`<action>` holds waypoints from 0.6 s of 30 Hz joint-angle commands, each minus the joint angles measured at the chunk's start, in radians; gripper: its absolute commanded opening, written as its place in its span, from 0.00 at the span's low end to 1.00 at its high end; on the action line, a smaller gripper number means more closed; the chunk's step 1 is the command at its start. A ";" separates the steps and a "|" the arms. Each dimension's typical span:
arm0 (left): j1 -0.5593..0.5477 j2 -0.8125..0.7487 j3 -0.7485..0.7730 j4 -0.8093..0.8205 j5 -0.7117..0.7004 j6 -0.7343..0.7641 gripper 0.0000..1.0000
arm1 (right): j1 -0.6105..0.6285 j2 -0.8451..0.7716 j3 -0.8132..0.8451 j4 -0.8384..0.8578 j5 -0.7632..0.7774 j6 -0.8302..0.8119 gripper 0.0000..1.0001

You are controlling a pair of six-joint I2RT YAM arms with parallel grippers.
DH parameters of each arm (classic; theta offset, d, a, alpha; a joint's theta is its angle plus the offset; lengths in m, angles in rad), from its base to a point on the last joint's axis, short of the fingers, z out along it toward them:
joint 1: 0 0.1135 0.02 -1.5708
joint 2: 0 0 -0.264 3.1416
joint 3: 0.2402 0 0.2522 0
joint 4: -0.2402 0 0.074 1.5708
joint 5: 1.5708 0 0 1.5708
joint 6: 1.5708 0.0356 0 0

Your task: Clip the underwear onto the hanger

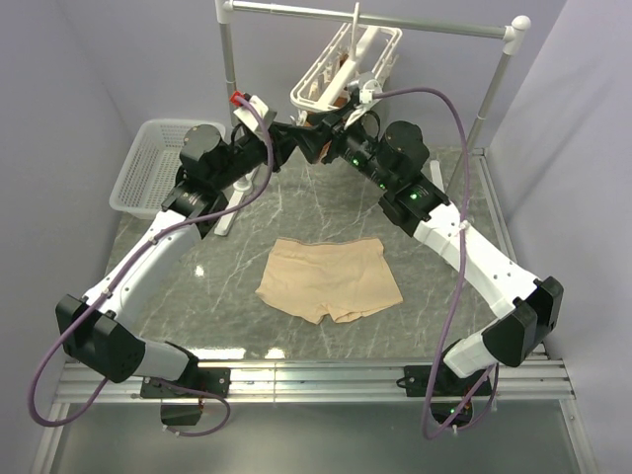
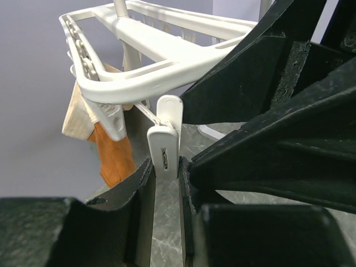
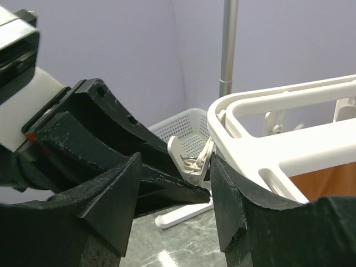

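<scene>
Squeezing narrowly on one hanger (image 1: 346, 61) clip (image 2: 165, 146), the left tool (image 2: 167, 173) is gripping it; the right tool (image 3: 175, 167) is gaping empty; underwear (image 1: 329, 278) is lying flat

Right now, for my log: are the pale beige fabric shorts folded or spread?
Spread: the pale beige fabric shorts lie flat on the grey marbled table, both legs visible.

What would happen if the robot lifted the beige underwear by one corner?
Probably it would flop and hang down: the underwear lies flat, soft-looking, with small wrinkles. It likely weighs little, being thin cloth. Pushed across the table, it may bunch up rather than slide.
</scene>
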 commanded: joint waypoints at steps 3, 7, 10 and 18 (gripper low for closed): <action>-0.017 -0.037 0.004 0.005 0.042 0.032 0.05 | 0.002 0.026 0.056 0.054 0.113 -0.010 0.60; -0.020 -0.032 0.009 0.002 0.051 0.033 0.04 | 0.002 0.035 0.058 0.052 0.107 0.002 0.59; -0.025 -0.028 0.010 -0.009 0.058 0.047 0.03 | 0.002 0.035 0.053 0.062 0.124 0.008 0.59; -0.044 -0.019 0.009 -0.052 0.082 0.089 0.09 | 0.000 0.044 0.072 0.060 0.159 0.016 0.17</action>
